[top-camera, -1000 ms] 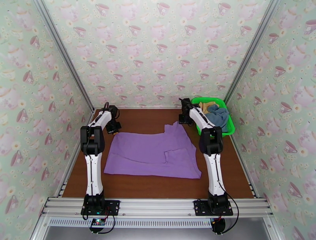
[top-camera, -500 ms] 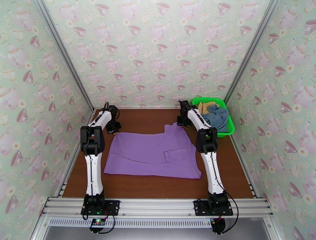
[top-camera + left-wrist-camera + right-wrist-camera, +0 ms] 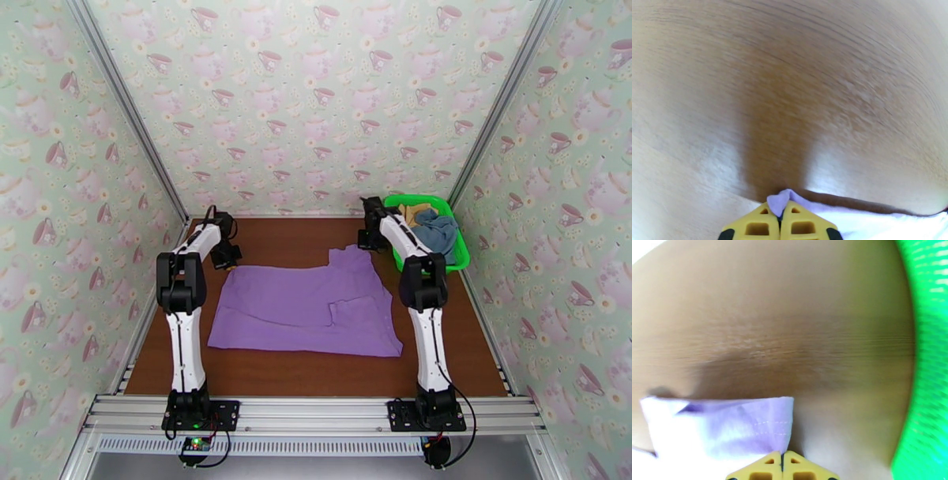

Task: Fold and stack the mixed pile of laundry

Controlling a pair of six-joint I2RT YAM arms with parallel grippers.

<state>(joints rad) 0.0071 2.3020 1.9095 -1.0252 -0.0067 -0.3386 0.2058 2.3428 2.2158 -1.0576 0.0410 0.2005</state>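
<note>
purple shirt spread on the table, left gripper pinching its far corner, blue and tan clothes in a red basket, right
No: the basket is bright green, not red, as the top view shows. The rest holds: the purple shirt is spread out, the left gripper pinches its far corner, and the blue cloth and tan cloth lie in it.

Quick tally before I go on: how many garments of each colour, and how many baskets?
lilac garment: 1, flat on the table
blue-grey garment: 1, in the green basket
tan-yellow garment: 1, in the same basket
green basket: 1
Total: 4
</note>
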